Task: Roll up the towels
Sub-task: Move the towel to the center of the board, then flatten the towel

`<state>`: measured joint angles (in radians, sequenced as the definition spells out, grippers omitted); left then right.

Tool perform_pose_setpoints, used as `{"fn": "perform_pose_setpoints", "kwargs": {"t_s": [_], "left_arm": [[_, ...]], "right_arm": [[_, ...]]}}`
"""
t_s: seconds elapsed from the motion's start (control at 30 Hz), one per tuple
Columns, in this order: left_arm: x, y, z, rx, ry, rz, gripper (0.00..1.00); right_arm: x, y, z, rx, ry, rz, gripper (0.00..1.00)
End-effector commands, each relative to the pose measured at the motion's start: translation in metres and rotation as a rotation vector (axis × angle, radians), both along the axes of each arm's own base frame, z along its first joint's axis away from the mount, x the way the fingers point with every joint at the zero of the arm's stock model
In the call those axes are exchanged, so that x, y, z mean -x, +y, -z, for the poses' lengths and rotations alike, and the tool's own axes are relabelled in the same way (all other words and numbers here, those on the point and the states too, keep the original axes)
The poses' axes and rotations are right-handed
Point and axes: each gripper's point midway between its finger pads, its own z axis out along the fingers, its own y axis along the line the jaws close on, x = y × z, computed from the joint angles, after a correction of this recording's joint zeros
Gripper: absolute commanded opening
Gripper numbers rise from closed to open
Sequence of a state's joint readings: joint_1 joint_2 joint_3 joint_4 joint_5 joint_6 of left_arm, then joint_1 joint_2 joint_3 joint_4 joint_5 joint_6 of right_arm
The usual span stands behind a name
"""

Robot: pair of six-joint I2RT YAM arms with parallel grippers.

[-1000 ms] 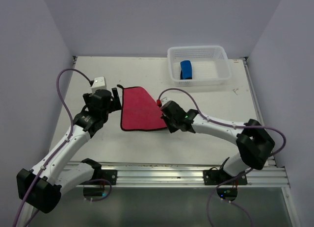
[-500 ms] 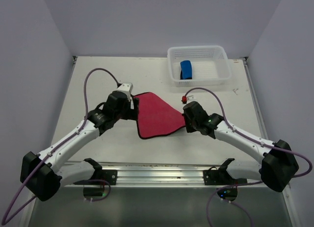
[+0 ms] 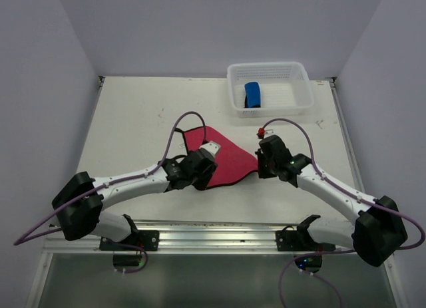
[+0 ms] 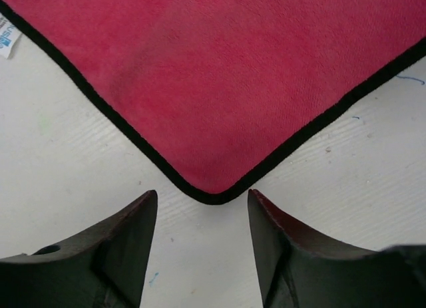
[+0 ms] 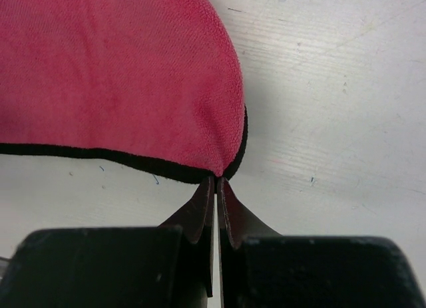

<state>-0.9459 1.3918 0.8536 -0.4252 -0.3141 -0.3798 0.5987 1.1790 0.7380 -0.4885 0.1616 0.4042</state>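
The pink-red towel [image 3: 226, 160] is spread out between my two grippers, its right corner lifted off the table, with a black edging. My left gripper [image 4: 202, 211] is open just short of the towel's near corner [image 4: 213, 188], its fingers either side of it and not touching. My right gripper [image 5: 217, 183] is shut on the towel's right corner [image 5: 223, 165], pinching the black edge. The blue towel [image 3: 253, 94] is a short roll inside the white mesh basket [image 3: 301, 98] at the back right.
A small white label [image 4: 8, 40] sticks out from the towel's left edge. Both arms reach inward over the middle of the white table [image 3: 133, 115]. A metal rail [image 3: 219, 236] runs along the near edge.
The towel has been dragged right and towards the near edge. My left gripper moved round to the towel's near corner; my right gripper shifted right, still pinching its corner.
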Motion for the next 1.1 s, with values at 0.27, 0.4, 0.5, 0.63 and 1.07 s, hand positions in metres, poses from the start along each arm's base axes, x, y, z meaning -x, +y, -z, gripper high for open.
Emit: {"fn": "perform_pose_setpoints", "kwargs": {"t_s": [0.27,0.4,0.5,0.63,1.07], "left_arm": [[0.012,-0.025,0.034,-0.041,-0.012,0.082,0.54],[0.007,-0.020,0.040,-0.083,-0.027,0.063,0.49],[0.005,-0.018,0.045,-0.097,-0.034,0.065,0.45],[0.006,-0.020,0.057,-0.113,-0.017,0.074,0.44],[0.010,-0.019,0.080,-0.153,0.035,0.083,0.17]], "right_arm": [[-0.009,0.003,-0.002,-0.067,-0.004,0.018,0.00],[-0.010,0.001,-0.001,-0.063,-0.003,0.025,0.00],[-0.010,0.001,0.000,-0.064,0.000,0.023,0.00],[-0.010,0.001,0.000,-0.060,0.001,0.025,0.00],[-0.013,-0.002,0.000,-0.052,0.002,0.034,0.00]]}}
